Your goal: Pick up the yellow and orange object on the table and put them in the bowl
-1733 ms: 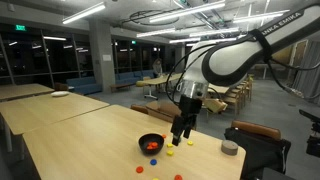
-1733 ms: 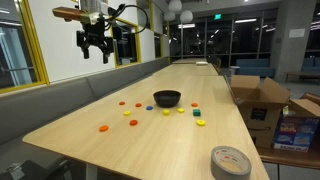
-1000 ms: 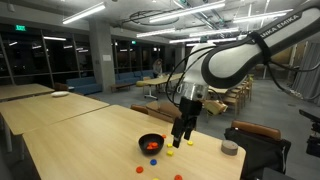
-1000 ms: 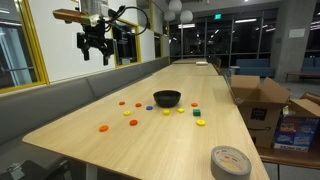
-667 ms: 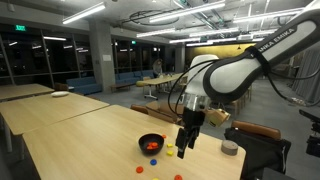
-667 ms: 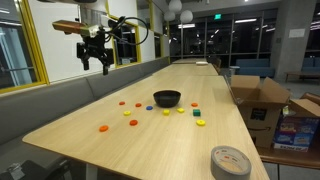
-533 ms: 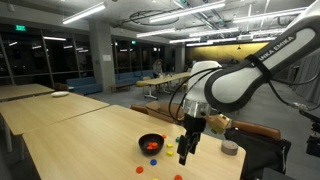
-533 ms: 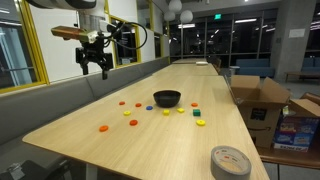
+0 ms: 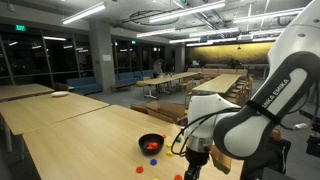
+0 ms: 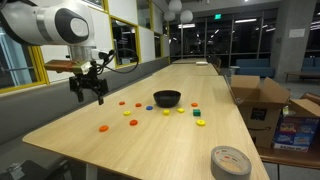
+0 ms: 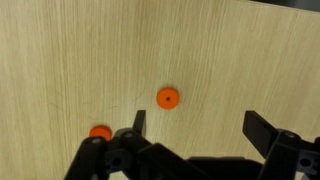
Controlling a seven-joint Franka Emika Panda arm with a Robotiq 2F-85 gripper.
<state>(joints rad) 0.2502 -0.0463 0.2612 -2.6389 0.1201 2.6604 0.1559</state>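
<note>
Stretching across the lower frame in an exterior view is the wooden table point(image 10: 150, 145). The robot arm point(image 10: 55, 25) enters from upper left. The gripper point(image 10: 88, 97), left of centre, hangs wide open, empty. The black bowl point(image 10: 166, 98) sits at centre. Orange pieces point(image 10: 103, 128) and yellow pieces point(image 10: 127, 112) lie lower left of it.

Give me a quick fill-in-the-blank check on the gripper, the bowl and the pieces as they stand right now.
1. The gripper hangs over the table with its jaws ____.
2. The wrist view shows two small pieces on the wood, both coloured ____.
3. The bowl on the table is coloured ____.
4. The gripper is holding ____.

Missing words: open; orange; black; nothing.
</note>
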